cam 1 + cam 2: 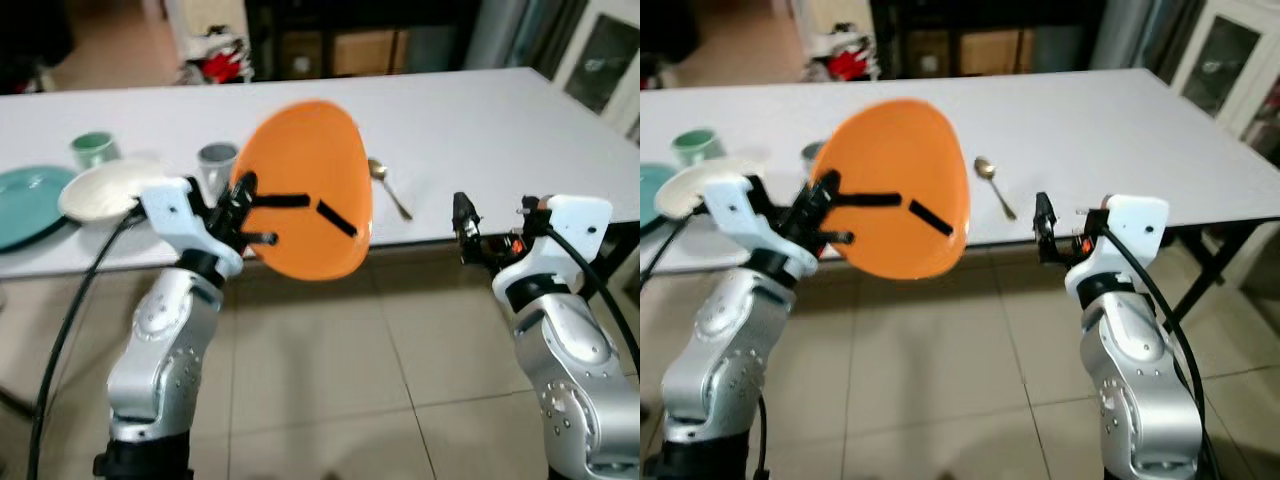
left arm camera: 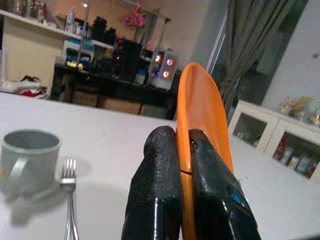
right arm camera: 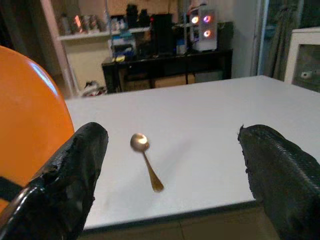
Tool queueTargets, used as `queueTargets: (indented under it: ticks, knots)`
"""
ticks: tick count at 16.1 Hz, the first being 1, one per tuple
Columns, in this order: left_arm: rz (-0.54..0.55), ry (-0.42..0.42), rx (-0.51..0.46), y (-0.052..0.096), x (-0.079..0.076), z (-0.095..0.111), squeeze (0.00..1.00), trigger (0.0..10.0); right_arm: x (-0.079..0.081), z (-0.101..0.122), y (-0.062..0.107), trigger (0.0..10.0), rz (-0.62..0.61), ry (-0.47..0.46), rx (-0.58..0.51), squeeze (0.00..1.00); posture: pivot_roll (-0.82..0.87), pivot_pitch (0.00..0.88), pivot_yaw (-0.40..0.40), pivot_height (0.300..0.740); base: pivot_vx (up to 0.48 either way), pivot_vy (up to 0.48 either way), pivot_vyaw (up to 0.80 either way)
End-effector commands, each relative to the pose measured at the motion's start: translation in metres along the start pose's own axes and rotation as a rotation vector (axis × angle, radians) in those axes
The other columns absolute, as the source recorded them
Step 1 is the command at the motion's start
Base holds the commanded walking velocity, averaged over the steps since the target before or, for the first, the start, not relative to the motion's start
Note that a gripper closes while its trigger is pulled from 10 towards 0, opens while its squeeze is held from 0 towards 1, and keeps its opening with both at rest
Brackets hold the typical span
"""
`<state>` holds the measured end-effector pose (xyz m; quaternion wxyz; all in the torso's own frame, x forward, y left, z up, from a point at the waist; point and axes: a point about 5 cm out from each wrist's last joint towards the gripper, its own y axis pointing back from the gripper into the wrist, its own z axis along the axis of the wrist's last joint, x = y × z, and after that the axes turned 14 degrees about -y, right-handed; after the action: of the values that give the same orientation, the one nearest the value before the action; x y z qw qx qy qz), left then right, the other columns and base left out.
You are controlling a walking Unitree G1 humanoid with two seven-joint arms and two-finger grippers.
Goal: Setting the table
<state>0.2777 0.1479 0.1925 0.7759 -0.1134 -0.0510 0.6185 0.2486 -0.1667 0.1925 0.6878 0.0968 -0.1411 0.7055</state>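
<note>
Orange plate (image 1: 308, 190): we see it face-on, above table (image 1: 480, 130) front edge, hiding part of grey mug (image 1: 216, 165).
Fork (image 2: 69, 200): beside mug.
Left gripper (image 1: 262, 218): raised, clamped on plate rim.
Right gripper (image 3: 170, 170): fingers spread wide, holding nothing, near spoon (image 1: 388, 186).

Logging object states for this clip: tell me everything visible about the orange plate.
The orange plate is marked with black strips, smooth and oval-looking, likely plastic. It is held off the table, tilted nearly upright, before the near edge of the white table. The left gripper has its jaws shut on the rim, one finger on each face. Nothing else touches it.
</note>
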Motion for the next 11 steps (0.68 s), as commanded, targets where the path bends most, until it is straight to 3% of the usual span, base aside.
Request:
queueTargets:
  ticks: [1,2,6,9,11]
  knots:
    - [0.009,0.003,-0.014,-0.001,0.004,0.003,0.00,10.0,0.002,-0.001,0.001,10.0,0.005,-0.012,0.005,0.00,-0.09,0.000,0.032,0.740,0.375,0.000,-0.80]
    - [0.008,0.004,-0.014,-0.002,0.005,0.003,0.00,10.0,0.002,0.000,0.001,10.0,0.009,-0.022,0.002,0.00,-0.09,0.000,0.033,0.740,0.375,0.000,-0.80]
    - [0.089,0.031,-0.007,-0.007,0.016,0.002,0.00,10.0,0.014,0.001,0.002,10.0,0.124,-0.050,0.015,0.00,-0.09,0.000,0.035,0.740,0.381,0.000,0.00]
    - [0.102,0.023,0.006,-0.004,0.020,0.000,0.00,10.0,0.020,-0.007,0.004,10.0,0.209,-0.006,0.083,0.00,-0.08,0.000,0.028,0.740,0.395,0.000,0.00]
    - [0.118,0.054,0.006,-0.003,0.021,-0.002,0.00,10.0,0.022,-0.011,0.005,10.0,0.253,0.043,0.127,0.00,-0.07,0.000,0.023,0.740,0.396,0.000,0.65]
